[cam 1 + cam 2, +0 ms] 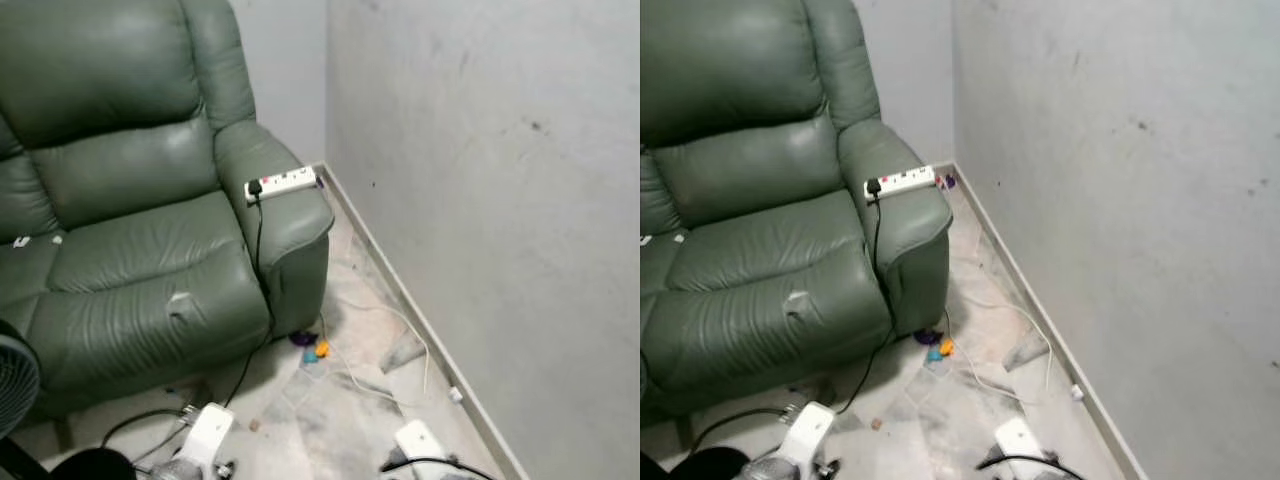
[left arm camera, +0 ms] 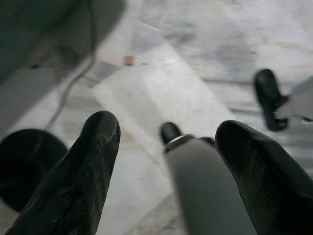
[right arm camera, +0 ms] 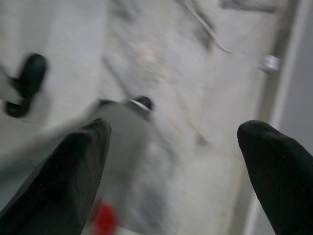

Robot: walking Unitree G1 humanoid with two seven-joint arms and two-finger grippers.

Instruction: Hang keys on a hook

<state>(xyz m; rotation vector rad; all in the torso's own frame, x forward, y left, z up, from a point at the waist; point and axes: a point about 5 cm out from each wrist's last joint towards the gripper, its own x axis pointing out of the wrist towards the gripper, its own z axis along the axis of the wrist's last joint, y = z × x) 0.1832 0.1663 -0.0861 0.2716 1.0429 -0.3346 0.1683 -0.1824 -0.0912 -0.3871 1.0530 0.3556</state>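
Soft even light; both wrist views blurred.

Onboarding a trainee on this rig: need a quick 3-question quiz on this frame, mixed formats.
1. True or false: the power strip lies on the floor.
2. Multiple choice: the small coloured bits on the floor lie (A) on the seat, (B) by the armchair's front corner, (C) against the wall.
3. Short answer: how do the left gripper and right gripper stand?

Key
1. False: it rests on the armrest.
2. B.
3. Both open, empty, pointing at the floor.
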